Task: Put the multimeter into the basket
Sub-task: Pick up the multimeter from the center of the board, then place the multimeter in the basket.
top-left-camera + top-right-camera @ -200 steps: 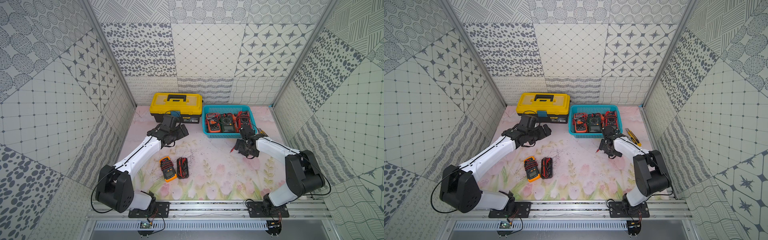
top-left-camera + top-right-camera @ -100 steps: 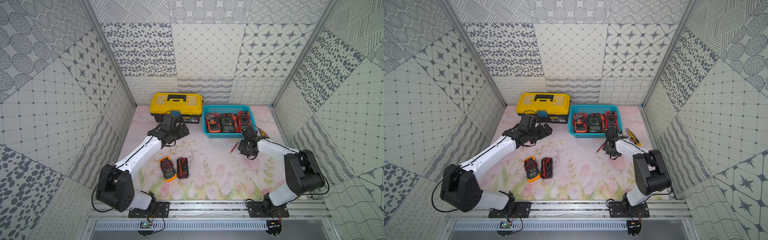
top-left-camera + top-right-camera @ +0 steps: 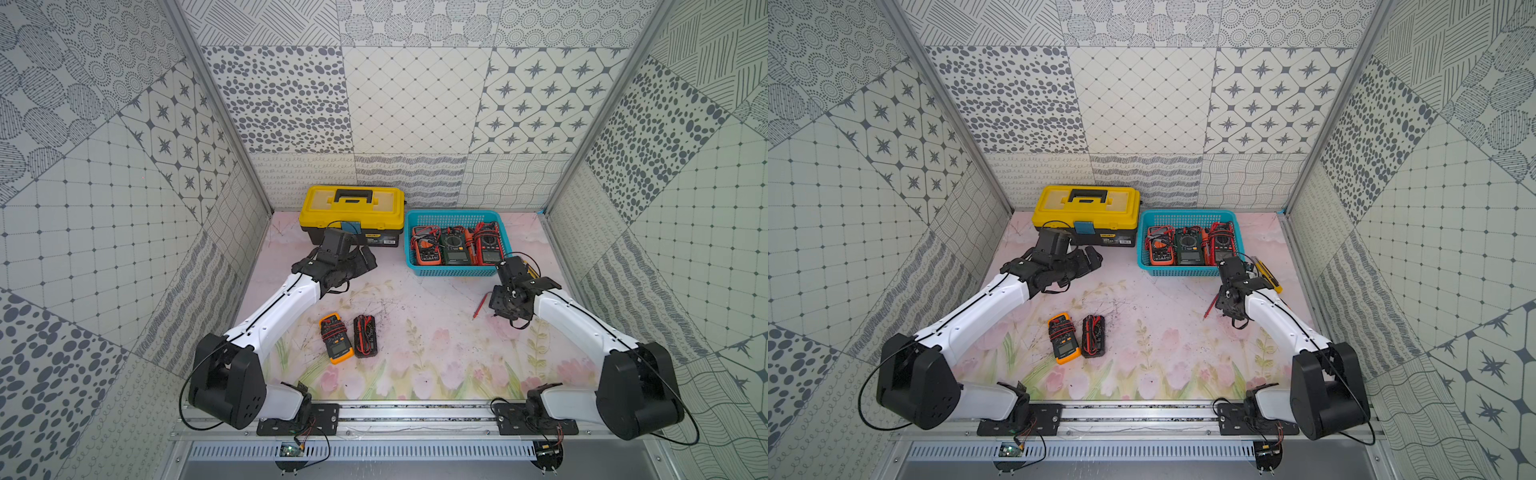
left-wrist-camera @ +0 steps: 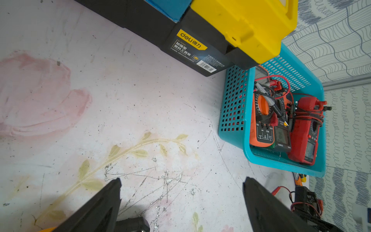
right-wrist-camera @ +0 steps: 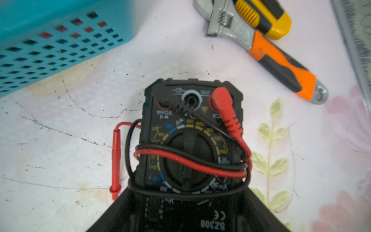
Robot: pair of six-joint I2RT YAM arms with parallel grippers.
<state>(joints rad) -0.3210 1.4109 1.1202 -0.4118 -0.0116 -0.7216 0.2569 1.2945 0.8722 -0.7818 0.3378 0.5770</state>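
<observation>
A small black multimeter, wrapped in red and black leads, hangs lifted off the mat in front of the turquoise basket's right corner. My right gripper is shut on its lower body, one finger on each side. In both top views the right gripper hides the meter, and only a red probe sticks out beside it. The basket holds three multimeters side by side. My left gripper hovers open and empty over bare mat, in front of the toolbox.
An orange multimeter and a black one lie side by side mid-table. An adjustable wrench and a yellow utility knife lie right of the basket, by the wall. The yellow-lidded toolbox stands left of the basket.
My right gripper's jaws have closed from wide open onto the black multimeter beside the basket. The left arm has not moved.
</observation>
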